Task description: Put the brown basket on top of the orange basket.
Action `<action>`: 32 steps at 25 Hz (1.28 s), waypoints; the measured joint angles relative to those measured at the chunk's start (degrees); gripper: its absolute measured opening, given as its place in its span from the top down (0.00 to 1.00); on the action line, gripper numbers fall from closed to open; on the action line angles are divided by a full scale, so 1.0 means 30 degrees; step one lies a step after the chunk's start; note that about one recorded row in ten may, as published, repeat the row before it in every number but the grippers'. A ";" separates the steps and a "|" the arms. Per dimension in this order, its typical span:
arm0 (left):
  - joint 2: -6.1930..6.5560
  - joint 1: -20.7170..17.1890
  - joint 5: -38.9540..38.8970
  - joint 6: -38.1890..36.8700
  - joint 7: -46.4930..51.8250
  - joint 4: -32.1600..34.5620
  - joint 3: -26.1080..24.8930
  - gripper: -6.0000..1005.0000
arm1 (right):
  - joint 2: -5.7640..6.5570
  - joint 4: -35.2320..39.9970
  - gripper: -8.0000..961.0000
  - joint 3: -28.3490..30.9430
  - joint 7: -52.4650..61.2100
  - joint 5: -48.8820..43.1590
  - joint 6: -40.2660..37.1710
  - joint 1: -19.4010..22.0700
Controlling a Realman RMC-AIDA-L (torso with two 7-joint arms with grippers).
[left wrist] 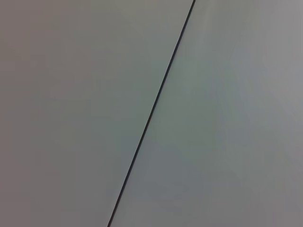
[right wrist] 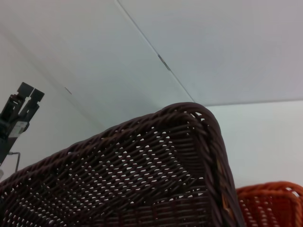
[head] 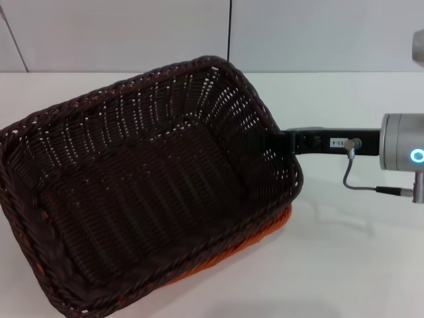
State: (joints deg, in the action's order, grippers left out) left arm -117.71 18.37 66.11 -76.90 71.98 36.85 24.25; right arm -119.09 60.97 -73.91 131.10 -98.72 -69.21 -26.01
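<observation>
Brown basket [head: 152, 185] hiding most of orange basket [head: 265, 235]; right gripper [head: 281, 142] jaws' state unclear.

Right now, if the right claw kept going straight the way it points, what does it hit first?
The right claw points toward the robot's left and already sits at the brown basket, at its right rim. Going on, it would push into that wall first. The orange basket lies underneath.
</observation>
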 joint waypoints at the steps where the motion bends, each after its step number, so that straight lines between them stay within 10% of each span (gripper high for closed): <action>1: 0.0006 0.0010 0.0000 0.0000 0.0000 -0.0042 0.0001 0.17 | -0.0001 0.0015 0.83 -0.0061 0.0075 -0.0001 0.0001 0.0077; 21: 0.0008 0.0164 0.0077 0.0507 0.0000 -0.0173 0.0151 0.17 | 0.0058 0.0836 0.83 -0.0270 0.1308 -0.1005 -0.1030 0.0815; 32: 0.0027 0.0189 0.0019 0.0570 0.0000 -0.0395 0.0138 0.17 | 0.0059 0.2367 0.56 0.0203 0.1312 -0.1004 -0.0882 0.1147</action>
State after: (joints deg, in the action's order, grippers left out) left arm -117.63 18.93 66.17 -75.19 71.98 35.66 24.66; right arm -118.91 68.07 -73.30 135.03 -101.73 -71.86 -22.56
